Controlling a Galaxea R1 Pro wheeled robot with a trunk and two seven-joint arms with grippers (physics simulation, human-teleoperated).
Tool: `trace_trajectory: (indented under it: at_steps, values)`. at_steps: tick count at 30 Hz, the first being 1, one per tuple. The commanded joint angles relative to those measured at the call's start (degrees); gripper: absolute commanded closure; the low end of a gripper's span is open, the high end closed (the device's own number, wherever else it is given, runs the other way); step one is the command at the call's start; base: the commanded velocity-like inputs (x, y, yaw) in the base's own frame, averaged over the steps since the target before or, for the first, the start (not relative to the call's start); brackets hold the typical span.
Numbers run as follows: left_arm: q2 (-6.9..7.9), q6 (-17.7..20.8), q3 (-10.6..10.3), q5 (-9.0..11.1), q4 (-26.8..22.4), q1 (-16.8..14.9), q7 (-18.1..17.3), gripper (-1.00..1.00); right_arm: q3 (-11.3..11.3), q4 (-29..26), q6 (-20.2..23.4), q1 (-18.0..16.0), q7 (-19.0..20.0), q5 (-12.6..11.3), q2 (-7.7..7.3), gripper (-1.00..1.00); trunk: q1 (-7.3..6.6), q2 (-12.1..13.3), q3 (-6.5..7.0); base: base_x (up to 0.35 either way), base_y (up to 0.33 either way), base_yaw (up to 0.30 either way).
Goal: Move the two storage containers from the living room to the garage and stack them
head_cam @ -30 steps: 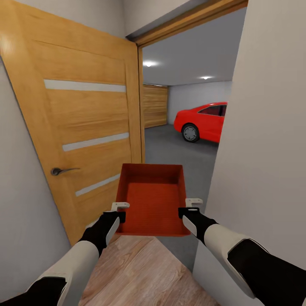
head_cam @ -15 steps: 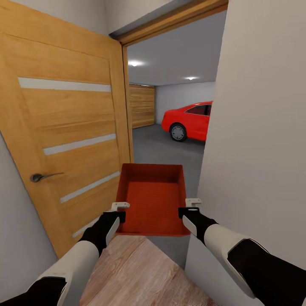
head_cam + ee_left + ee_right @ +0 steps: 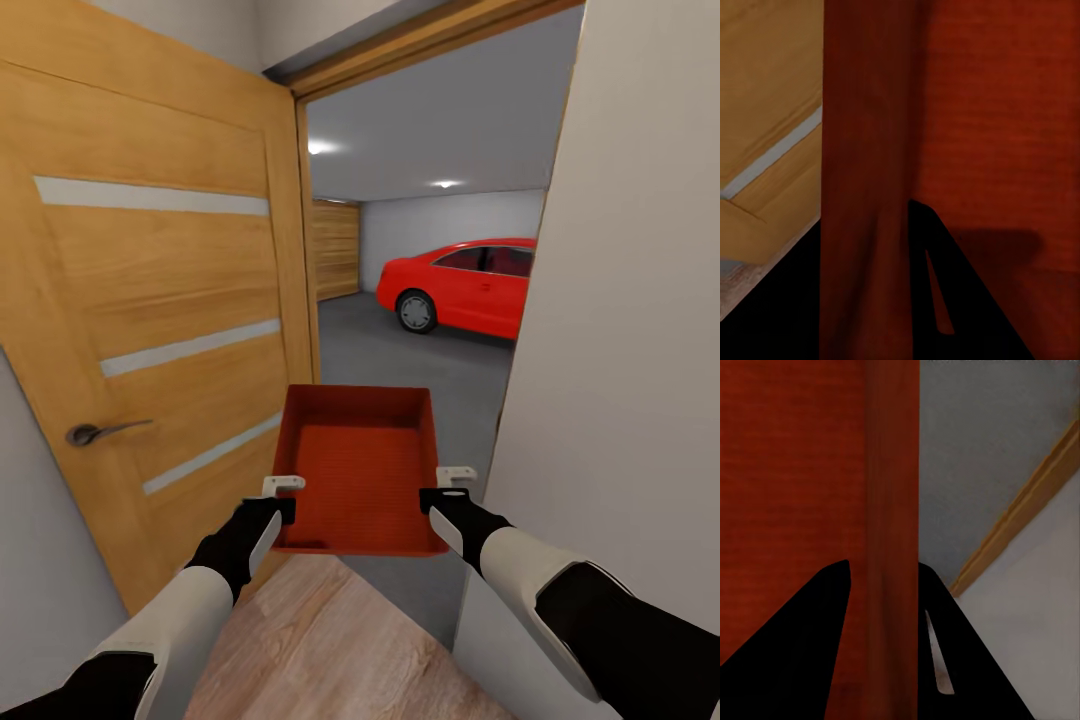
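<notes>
View swung since the last picture: door frame and right wall shifted rightward, more of the car now showing through the opening. Camera motion, not motion of the things. Bin unchanged relative to both arms across the pictures.

Bin [image 3: 362, 470] carried level in front of the trunk, empty, held by its two long side walls. Left tool [image 3: 283, 497] clamped on the left wall; in the left wrist view, wall [image 3: 870, 187] passing between the dark fingers [image 3: 967, 300]. Right tool [image 3: 443, 490] clamped on the right wall; in the right wrist view, same arrangement, wall [image 3: 892, 510] between the fingers [image 3: 802, 637]. Both tools narrow, closed on the bin.

Position: at the doorway. Open door [image 3: 150, 300] close at left, with handle [image 3: 95, 432] near the left arm. White wall [image 3: 630, 350] close at right. Plank floor [image 3: 330, 640] underfoot, ending just under the bin's near edge; grey garage floor [image 3: 420, 370] beyond. Car [image 3: 465, 285] parked well ahead, right of centre. Second bin not noted.

Assessment: transport step in hand, threshold about to be crossed, no placement made yet. Heading apparently corrected toward the opening. Clearance tight on both sides; risk of right elbow or bin corner brushing the wall, left arm brushing the door. Straight advance advised, then lowering on the concrete clear of the car.
</notes>
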Motion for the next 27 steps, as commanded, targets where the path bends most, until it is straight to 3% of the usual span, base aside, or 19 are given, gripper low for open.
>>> trace_trajectory:
  at_steps: [1, 27]
  values:
    - [0.02, 0.10, -0.14, 1.70, 0.12, 0.00, 0.13, 1.00, 2.57, -0.21, -0.05, -0.04, -0.37, 1.31, -0.13, 1.00, 0.04, -0.05, -0.02, 0.143, 0.162, 0.000]
    - [0.02, 0.07, -0.14, 1.70, 0.12, 0.00, 0.13, 1.00, 2.58, -0.21, -0.05, -0.02, -0.37, 1.31, -0.13, 1.00, 0.04, -0.05, -0.02, 0.032, 0.037, -0.193]
